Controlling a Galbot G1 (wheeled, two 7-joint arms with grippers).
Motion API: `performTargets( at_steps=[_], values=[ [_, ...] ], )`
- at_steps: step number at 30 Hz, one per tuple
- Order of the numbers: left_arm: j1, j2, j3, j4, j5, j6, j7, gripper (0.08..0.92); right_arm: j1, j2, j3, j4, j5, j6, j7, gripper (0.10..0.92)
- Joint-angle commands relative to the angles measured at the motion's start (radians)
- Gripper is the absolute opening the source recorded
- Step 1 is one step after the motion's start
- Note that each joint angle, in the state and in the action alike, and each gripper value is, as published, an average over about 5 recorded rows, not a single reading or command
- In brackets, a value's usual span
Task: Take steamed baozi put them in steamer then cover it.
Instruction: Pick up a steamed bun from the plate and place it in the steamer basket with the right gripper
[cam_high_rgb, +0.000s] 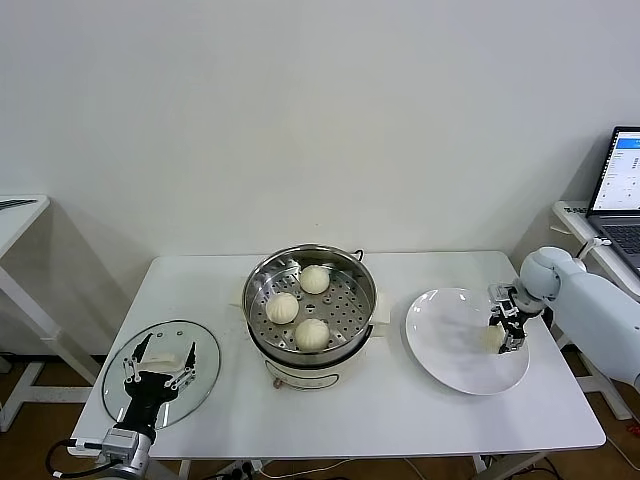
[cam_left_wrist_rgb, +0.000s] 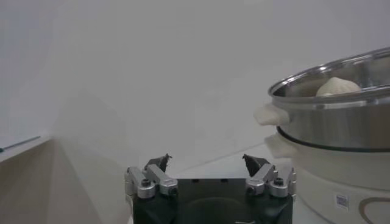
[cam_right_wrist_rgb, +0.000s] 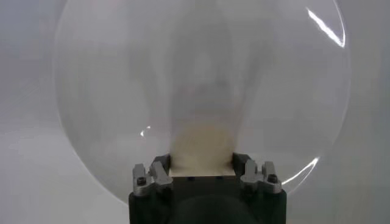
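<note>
On the white bench (cam_high_rgb: 400, 410) the steamer (cam_high_rgb: 311, 300) stands in the middle, uncovered, with three baozi on its perforated tray: one toward the back (cam_high_rgb: 315, 279), one on the robot's left (cam_high_rgb: 282, 308) and one at the front (cam_high_rgb: 312, 335). The fourth baozi (cam_high_rgb: 492, 338) is over the white plate (cam_high_rgb: 450, 350) to the right of the steamer, near the plate's right edge. The right gripper (cam_high_rgb: 505, 335) is down on it; in the right wrist view the bun (cam_right_wrist_rgb: 201, 146) sits squarely between the two fingers (cam_right_wrist_rgb: 159, 167), which are closed against its sides, with the plate's round face (cam_right_wrist_rgb: 122, 91) behind it. Whether the bun touches the plate cannot be told.

The cover (cam_high_rgb: 200, 375) lies flat at the bench's left front corner, well apart from the steamer. The left gripper (cam_high_rgb: 158, 375) hangs over it, its fingers (cam_left_wrist_rgb: 159, 163) spread wide and holding nothing, one on each side of the cover's white handle (cam_high_rgb: 163, 357). The left wrist view shows the steamer (cam_left_wrist_rgb: 341, 122) off to one side, a baozi (cam_left_wrist_rgb: 338, 86) peeking above its rim.
</note>
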Motion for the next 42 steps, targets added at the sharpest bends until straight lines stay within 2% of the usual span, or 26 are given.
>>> performTargets(
  at_steps=[1,12,18,24,31,42],
  values=[
    [-0.001,0.000,0.003,-0.002,0.001,0.000,-0.001,0.823,0.074,-0.065,-0.078,0.099,0.119,-0.045,-0.019,0.662],
    [-0.004,0.004,0.001,-0.009,-0.001,0.000,0.001,0.823,0.589,-0.199,-0.555,0.483,0.556,-0.331,-0.017,0.662],
    [0.000,0.014,0.000,-0.013,-0.004,-0.002,0.005,0.823,0.913,-0.164,-0.838,0.650,0.761,-0.431,0.029,0.662],
    [-0.003,0.022,0.004,-0.019,-0.007,0.001,0.006,0.823,1.066,-0.077,-0.962,0.739,0.914,-0.494,0.077,0.662],
    [-0.012,0.023,0.005,-0.011,-0.010,0.001,0.008,0.823,1.051,0.098,-0.951,0.712,0.994,-0.549,0.118,0.662],
    [-0.023,0.023,-0.013,0.006,-0.016,0.003,0.012,0.823,0.898,0.377,-0.880,0.468,0.958,-0.549,0.119,0.671]
  ],
)
